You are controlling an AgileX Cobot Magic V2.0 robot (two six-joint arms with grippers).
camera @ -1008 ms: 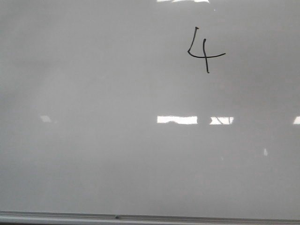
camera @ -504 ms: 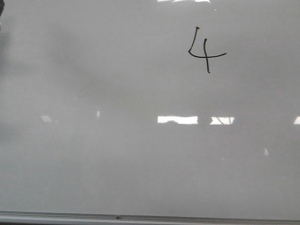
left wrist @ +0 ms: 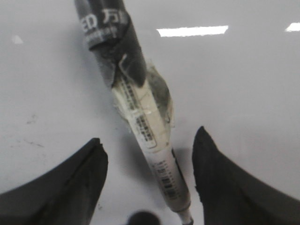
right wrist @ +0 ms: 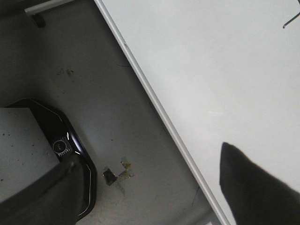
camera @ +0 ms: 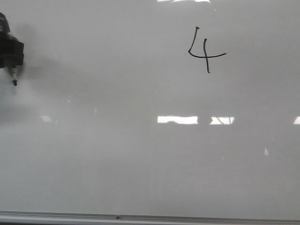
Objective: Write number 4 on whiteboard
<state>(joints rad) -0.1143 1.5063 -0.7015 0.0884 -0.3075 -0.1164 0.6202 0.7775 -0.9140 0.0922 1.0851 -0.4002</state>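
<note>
Number 4 (camera: 205, 50) drawn in black, upper right of whiteboard (camera: 140, 164); writing apparently done. Left gripper (left wrist: 147, 185) spread around taped marker (left wrist: 140, 108), far left of board. Right gripper (right wrist: 150, 187) open, holding nothing

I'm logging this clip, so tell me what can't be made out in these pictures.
- Left hand, front view: cut off by the left edge; only a dark block and the marker tip show.
- How the marker is fixed, left wrist view: its upper end runs off the frame; fingers stand apart from it.
- Number 4, right wrist view: only one stroke end at the corner.
- Right hand: blurred dark fingers.
</note>
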